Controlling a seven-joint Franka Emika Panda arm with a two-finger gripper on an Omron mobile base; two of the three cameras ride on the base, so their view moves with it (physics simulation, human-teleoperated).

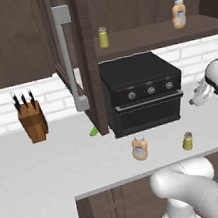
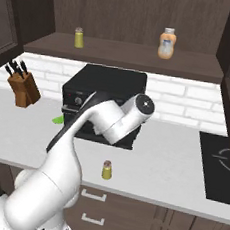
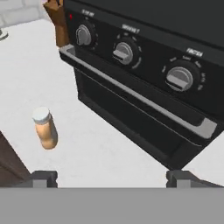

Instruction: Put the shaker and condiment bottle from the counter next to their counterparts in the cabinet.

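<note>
small squat orange condiment bottle (image 1: 140, 148) with pale label upright on pale grey-white counter (image 1: 40, 169), just in front of black oven (image 1: 143, 92). small yellow-green shaker (image 1: 187, 141) with brown cap at bottle's 3 o'clock, apart. matching shaker (image 1: 103, 37) and orange bottle (image 1: 178, 14) on dark brown wooden cabinet (image 1: 159, 35) shelf, well apart. gripper (image 3: 111, 177) released, fingers wide, grasping nothing; bottle at 9 o'clock in hand view. wooden knife block (image 1: 32, 119) at oven's 9 o'clock.
</note>
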